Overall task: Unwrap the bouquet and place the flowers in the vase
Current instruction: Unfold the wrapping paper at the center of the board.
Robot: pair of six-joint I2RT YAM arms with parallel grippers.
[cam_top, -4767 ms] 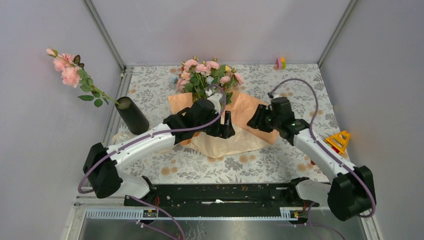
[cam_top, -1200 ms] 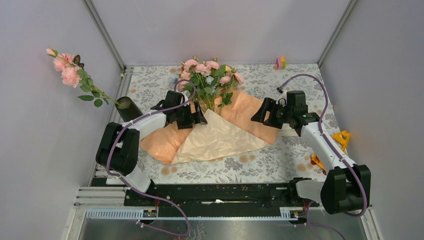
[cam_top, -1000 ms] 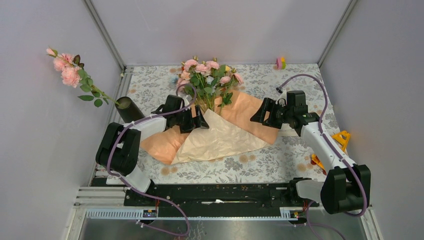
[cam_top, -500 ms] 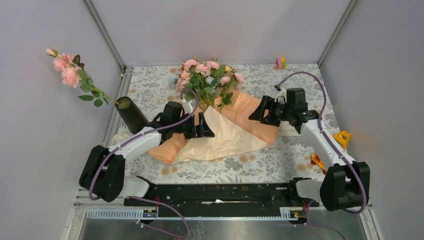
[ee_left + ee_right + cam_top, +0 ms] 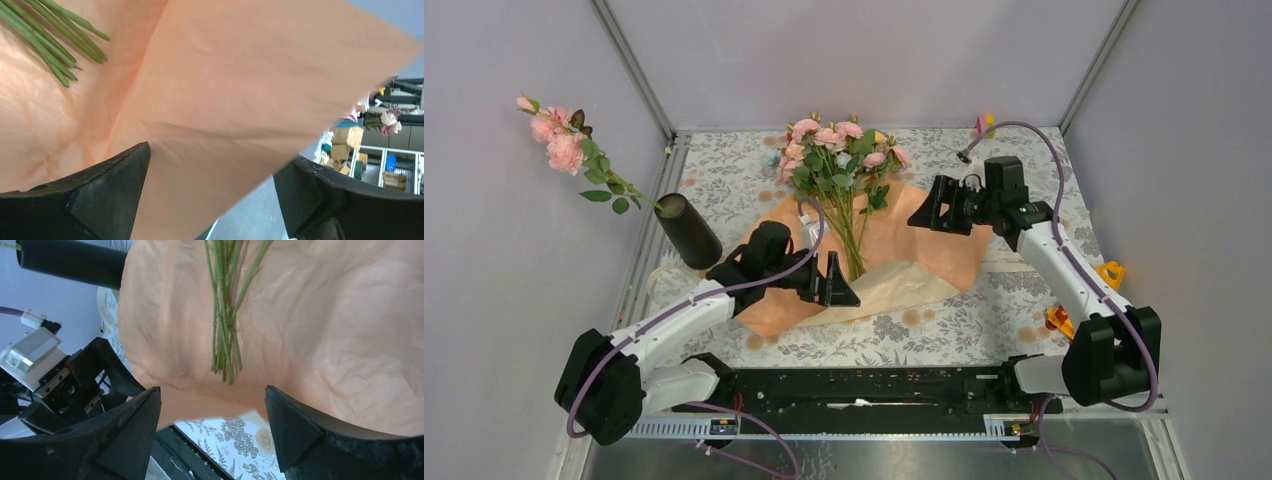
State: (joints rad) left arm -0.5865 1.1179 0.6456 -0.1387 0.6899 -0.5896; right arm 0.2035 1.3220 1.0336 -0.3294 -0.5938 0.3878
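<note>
Finding: the 2 claws are released. The left gripper (image 5: 838, 284) straddles a loose flap of kraft paper (image 5: 924, 245) without pinching it. The right gripper (image 5: 925, 206) hovers over the sheet, right of the vase (image 5: 689, 232).

The flowers (image 5: 844, 170) lie on the paper right of the vase. Their long axis runs front-to-back, with heads behind the vase and cut ends slightly nearer.

Risk: tugging the flap could drag and scatter the stems.

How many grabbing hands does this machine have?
2. The left hand is open at the near edge of the paper; the right hand is open over its right side. None seem hidden.
</note>
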